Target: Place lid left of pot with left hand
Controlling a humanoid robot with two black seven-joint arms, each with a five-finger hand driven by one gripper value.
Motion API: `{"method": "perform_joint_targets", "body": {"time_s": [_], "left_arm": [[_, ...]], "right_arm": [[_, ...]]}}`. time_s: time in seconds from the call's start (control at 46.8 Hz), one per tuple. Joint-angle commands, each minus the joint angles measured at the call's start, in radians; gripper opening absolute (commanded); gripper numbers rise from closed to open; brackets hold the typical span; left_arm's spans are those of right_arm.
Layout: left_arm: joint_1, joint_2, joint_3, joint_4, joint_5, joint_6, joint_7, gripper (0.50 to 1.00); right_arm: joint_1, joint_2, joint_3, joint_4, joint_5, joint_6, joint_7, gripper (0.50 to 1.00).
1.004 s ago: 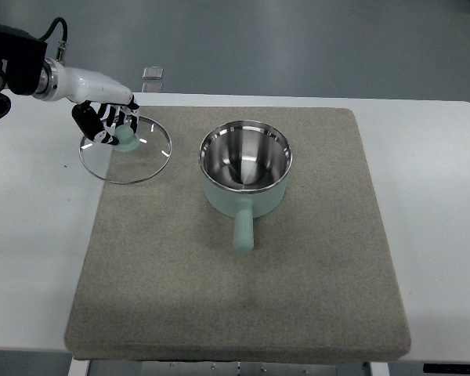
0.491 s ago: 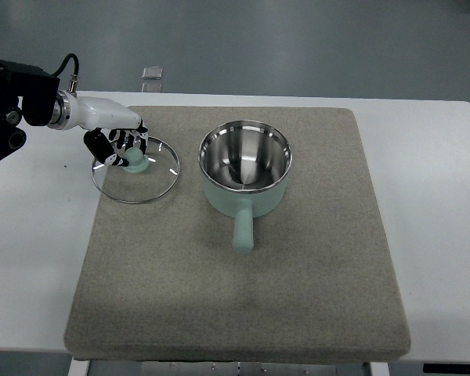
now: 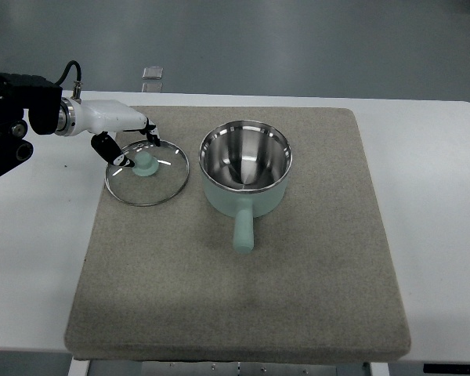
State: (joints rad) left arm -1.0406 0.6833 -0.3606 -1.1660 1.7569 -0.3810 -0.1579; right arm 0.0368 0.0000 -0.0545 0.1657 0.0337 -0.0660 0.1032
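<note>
The glass lid (image 3: 160, 188), steel-rimmed with a mint-green knob (image 3: 146, 164), lies flat on the grey mat (image 3: 243, 290) just left of the pot. The steel pot (image 3: 245, 166) has a mint-green outside and handle (image 3: 242, 229) pointing toward me, and stands uncovered at mid-mat. My left hand (image 3: 135, 151) reaches in from the left edge and hovers over the lid's upper left part. Its dark fingers (image 3: 119, 162) are spread beside the knob, which shows uncovered. The right arm is out of view.
The mat covers most of a white table (image 3: 39, 235). A small clear object (image 3: 153, 73) sits at the table's far edge. The left arm's black body (image 3: 8, 117) hangs over the table's left side.
The left hand carried the lid rightward and toward me, from the mat's far-left corner to a spot beside the pot. The fingers have loosened off the knob.
</note>
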Motion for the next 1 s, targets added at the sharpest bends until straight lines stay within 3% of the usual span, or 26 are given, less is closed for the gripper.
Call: {"method": "perform_joint_targets", "body": {"time_s": [0.0, 0.043, 0.32, 0.726, 0.982], "left_arm": [[0.001, -0.001, -0.001, 0.000, -0.002, 0.002, 0.000, 0.971], [0.001, -0.001, -0.001, 0.000, -0.002, 0.002, 0.000, 0.994], [0.001, 0.007, -0.011, 0.015, -0.181, 0.005, 0.000, 0.996], [0.004, -0.004, -0.011, 0.233, -0.971, 0.016, 0.000, 0.996], [0.013, -0.082, -0.012, 0.365, -1.306, 0.005, 0.000, 0.996]], "right_arm": [[0.000, 0.000, 0.001, 0.000, 0.000, 0.000, 0.000, 0.921], [0.000, 0.000, -0.001, 0.000, 0.000, 0.000, 0.001, 0.921], [0.000, 0.000, 0.001, 0.000, 0.000, 0.000, 0.001, 0.921], [0.000, 0.000, -0.001, 0.000, 0.000, 0.000, 0.001, 0.921], [0.000, 0.000, 0.001, 0.000, 0.000, 0.000, 0.000, 0.921]]}}
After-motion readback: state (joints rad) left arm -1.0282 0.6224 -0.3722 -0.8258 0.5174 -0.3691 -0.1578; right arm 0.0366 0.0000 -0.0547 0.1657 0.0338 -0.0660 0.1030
